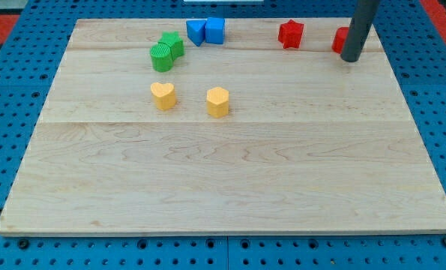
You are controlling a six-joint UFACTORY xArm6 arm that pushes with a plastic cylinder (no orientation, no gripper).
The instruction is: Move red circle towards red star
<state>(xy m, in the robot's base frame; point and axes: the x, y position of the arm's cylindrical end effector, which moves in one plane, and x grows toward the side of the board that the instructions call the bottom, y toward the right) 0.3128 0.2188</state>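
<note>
Resting at the view's top right corner of the wooden tabletop (230, 172), the red circle (340, 40) is partly hidden behind my dark rod. My tip (351, 58) touches the tabletop just beside the circle, at about its 4 o'clock. There is no pincer to open or close, only the rod. The circle's facing and long axis cannot be made out. The red star (291, 34) lies near the circle at its 9 o'clock.

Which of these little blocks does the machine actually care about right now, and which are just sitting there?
In the job:
red circle, partly hidden behind the rod
red star
my tip, beside the circle

Just lying about:
two blue blocks
two green blocks
two yellow blocks
</note>
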